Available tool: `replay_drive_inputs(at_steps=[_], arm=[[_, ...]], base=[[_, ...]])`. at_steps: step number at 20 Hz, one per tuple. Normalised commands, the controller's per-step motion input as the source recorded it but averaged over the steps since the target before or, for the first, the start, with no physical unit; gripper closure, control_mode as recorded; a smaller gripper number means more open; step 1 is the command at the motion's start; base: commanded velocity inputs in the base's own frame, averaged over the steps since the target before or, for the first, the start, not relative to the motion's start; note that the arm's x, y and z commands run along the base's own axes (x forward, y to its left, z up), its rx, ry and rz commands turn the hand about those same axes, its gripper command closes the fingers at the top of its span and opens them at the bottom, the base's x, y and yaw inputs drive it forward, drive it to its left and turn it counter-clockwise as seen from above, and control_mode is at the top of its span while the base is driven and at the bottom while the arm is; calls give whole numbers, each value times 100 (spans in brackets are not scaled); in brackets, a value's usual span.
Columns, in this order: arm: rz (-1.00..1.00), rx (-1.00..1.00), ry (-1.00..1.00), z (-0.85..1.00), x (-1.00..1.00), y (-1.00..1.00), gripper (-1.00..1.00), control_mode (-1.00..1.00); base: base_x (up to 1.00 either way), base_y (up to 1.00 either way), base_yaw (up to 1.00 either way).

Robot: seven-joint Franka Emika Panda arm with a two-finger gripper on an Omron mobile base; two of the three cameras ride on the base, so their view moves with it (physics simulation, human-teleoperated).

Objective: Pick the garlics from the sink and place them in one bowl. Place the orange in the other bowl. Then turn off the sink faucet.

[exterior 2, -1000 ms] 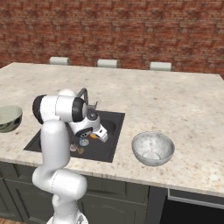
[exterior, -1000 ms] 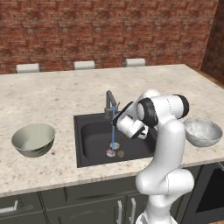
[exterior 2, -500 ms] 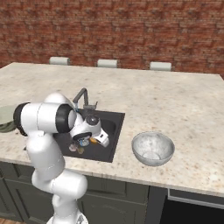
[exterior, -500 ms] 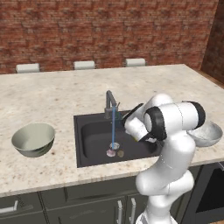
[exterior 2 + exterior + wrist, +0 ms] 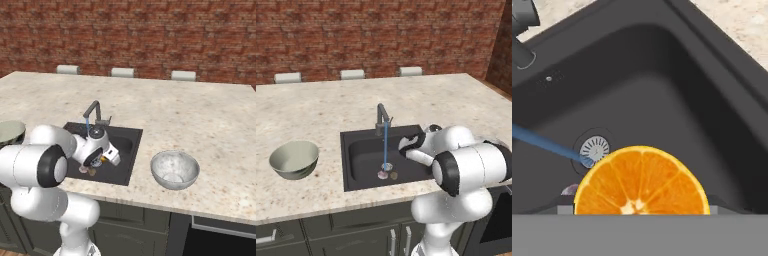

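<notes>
The orange (image 5: 641, 182) sat right in front of the hand camera, a cut face with pale spokes, and it looked held in the gripper (image 5: 106, 159), whose jaws stood wide apart on it, though the fingers themselves were hidden. In the right base view a bit of orange peeked out at the hand, which hung over the sink (image 5: 363, 160). So the orange was picked up but not yet in its bowl. Down in the sink, two small lumps, the garlics (image 5: 388, 175), lay on the bottom close to the drain (image 5: 595, 149), where the water landed. They were not picked up yet. A thin blue stream of water (image 5: 386, 145) ran down from the faucet (image 5: 382, 118) at the back of the sink, so the tap was on. The green-grey bowl (image 5: 294, 159) sat on the counter, well to the left of the sink, with nothing in it. The speckled bowl (image 5: 174, 169) sat to the right of the sink, with nothing seen in it. Most of the job was left to do.
</notes>
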Motion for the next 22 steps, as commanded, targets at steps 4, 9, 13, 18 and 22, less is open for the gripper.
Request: replay_drive_inputs(at_steps=[4, 9, 13, 18, 22], arm=[[0, 0, 5, 100, 0, -1, 100, -100], [0, 0, 3, 100, -1, -18, 100, -100], [-1, 0, 3, 83, -12, -33, 100, -100], [-3, 0, 1, 32, -31, -42, 100, -100], [-10, -1, -2, -1, -53, -64, 100, -100]], base=[[0, 0, 0], [0, 0, 0], [0, 0, 0], [0, 0, 0], [0, 0, 0]])
